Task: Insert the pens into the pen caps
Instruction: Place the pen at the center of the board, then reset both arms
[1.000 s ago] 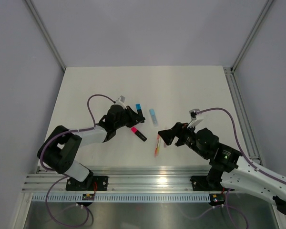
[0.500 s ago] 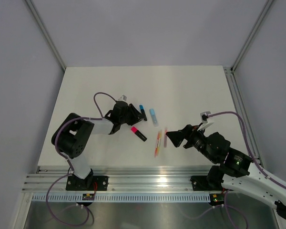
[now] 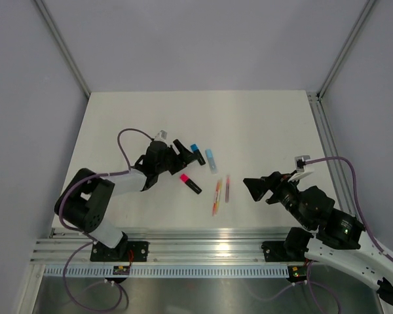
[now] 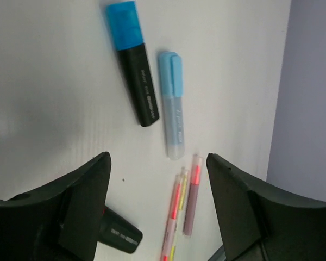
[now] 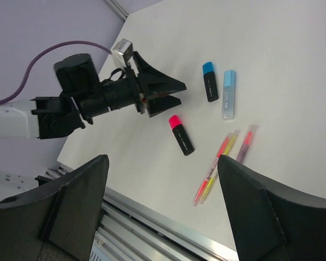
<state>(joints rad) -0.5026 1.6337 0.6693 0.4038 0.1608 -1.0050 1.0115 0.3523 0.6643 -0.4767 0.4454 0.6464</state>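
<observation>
Hovering low over the white table (image 3: 262,124), the left gripper (image 3: 183,154) is holding its jaws spread wide with nothing between them; its fingers (image 4: 81,206) are framing only tabletop and pens in the wrist view. Just ahead of that open gap the blue-capped black marker (image 4: 141,92) is lying flat, its blue cap (image 4: 125,24) seated on the end farthest from the jaws; just beside it the pale-blue marker (image 4: 173,119) is lying almost parallel, its light-blue cap (image 4: 171,73) likewise pointing away from the jaws. Off to one side of the left fingers, close by, the pink-capped black marker (image 3: 190,184) is resting with its pink cap (image 3: 183,177) nearest the gripper; one finger is hiding most of it from the left wrist camera.

The right gripper (image 3: 251,188) is also standing fully spread and empty, well apart from the three markers; the things nearest its fingertips are the thin sticks, a red-pink and yellow-orange pair (image 3: 217,196) lying together and a purplish stick (image 3: 227,188) just beside them, all flat on the table between the two grippers and touched by neither.
</observation>
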